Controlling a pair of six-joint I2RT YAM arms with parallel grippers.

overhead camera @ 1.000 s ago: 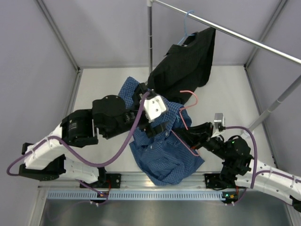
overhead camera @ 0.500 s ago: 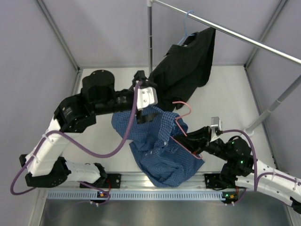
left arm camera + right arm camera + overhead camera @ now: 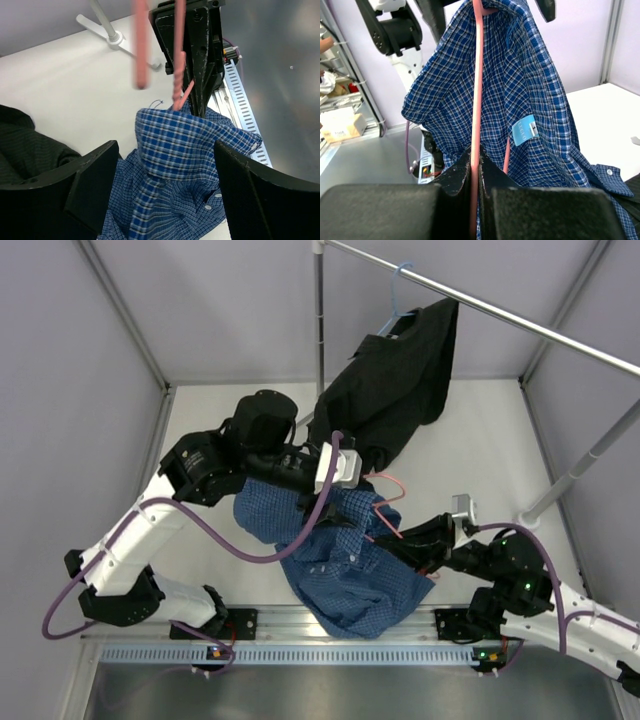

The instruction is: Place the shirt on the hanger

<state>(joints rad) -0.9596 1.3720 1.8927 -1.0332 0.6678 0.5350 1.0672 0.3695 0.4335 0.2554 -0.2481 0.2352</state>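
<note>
Our right gripper [image 3: 475, 159] is clamped tight on the hanger [image 3: 478, 75], its fingers pinched on one thin pink wire that runs straight out beyond the fingertips. We judge this grip is what gives the job a fixed frame: the wire stands stiff and off the table [image 3: 480, 440], so cloth can be drawn over it.

The shirt [image 3: 530, 90] is draped over that wire just past the right fingertips, falling to both sides of it, with its neck label showing on the inside. The lower part lies bunched on the table under the gripper.

Our left gripper [image 3: 166, 147] has its fingers spread wide and holds nothing that we can see. Straight ahead of it, between the two fingers' lines, sits a fold of blue check hooded over one end of the hanger — a shoulder, we think. The open spread suits a fresh grasp of that fold to seat it, or a reach to the far shoulder.

Beyond the left gripper a black shirt [image 3: 395, 380] hangs from the rail [image 3: 520, 320] — not ours to touch.
</note>
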